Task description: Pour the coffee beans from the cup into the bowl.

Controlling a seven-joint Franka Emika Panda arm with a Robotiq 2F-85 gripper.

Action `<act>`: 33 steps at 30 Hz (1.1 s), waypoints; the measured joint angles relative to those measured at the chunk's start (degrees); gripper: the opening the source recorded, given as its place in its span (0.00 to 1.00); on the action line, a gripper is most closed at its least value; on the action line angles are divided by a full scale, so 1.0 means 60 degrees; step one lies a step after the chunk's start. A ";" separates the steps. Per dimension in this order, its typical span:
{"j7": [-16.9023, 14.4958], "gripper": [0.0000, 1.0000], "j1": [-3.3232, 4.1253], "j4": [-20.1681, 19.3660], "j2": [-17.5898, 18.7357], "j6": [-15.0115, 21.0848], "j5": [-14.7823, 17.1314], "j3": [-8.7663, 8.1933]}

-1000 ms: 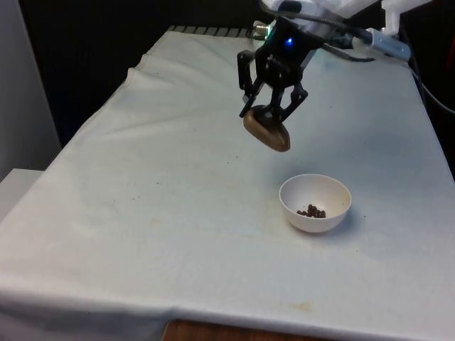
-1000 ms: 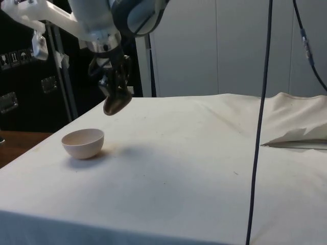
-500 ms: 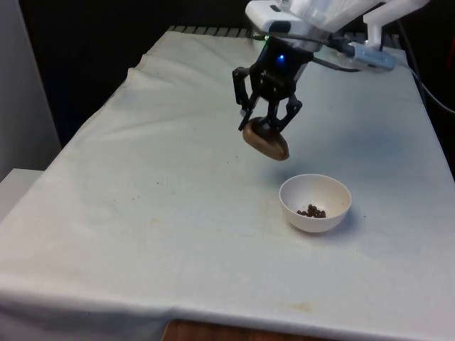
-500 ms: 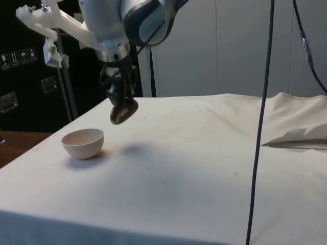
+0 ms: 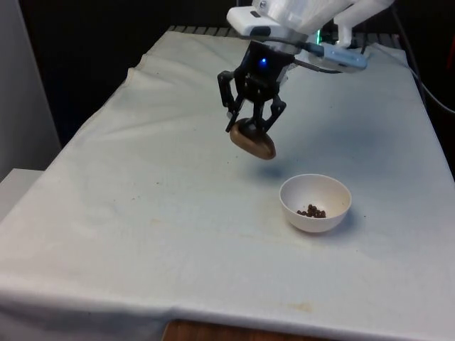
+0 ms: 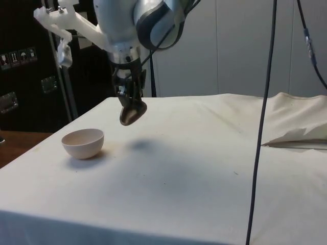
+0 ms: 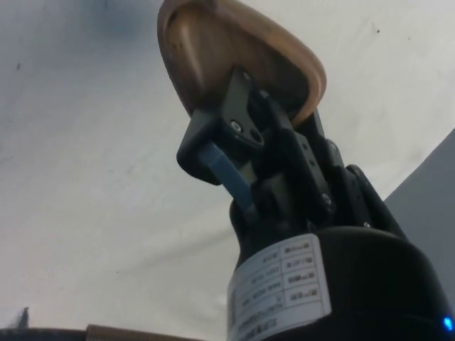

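Gripper (image 5: 250, 133) is clamped on the wooden cup (image 5: 253, 144), and I'm carrying it in the air above the white cloth (image 5: 142, 199). In the side view the gripper (image 6: 130, 107) hangs over the cloth with the cup (image 6: 132, 114) tilted under it, well clear of the surface. On the wrist view the fingers (image 7: 234, 117) pinch the cup (image 7: 234, 50) by its rim, one inside and one outside as far as I can judge.

Outward from there, the white bowl (image 5: 316, 203) sits on the cloth nearer to the front camera and toward the front view's right of the cup, apart from it. A small heap of coffee beans (image 5: 311, 212) lies in the bottom of it. In the side view the bowl (image 6: 83, 143) stands to the left of the cup, and its inside is only partly visible to me.

My read is that the pour is done and I'm on the put-down step. Next I need to bring the cup upright, lower it onto bare cloth away from the bowl, and only then let go.

What I can't make out: whether any beans are left in the cup, since the fingers cover part of its inside in the wrist view. The wrist view is only partly taken up by the cup and gripper, so the white cloth around them is visible to me there.
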 measured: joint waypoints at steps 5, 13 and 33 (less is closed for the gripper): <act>-0.0229 0.01 0.0000 -0.0277 -0.0057 0.0296 0.0000 -0.0201; -0.0525 0.01 0.0000 -0.0678 -0.0057 0.0840 0.0000 -0.0411; -0.1528 0.10 0.0000 -0.1537 0.0306 0.2702 0.0353 -0.0993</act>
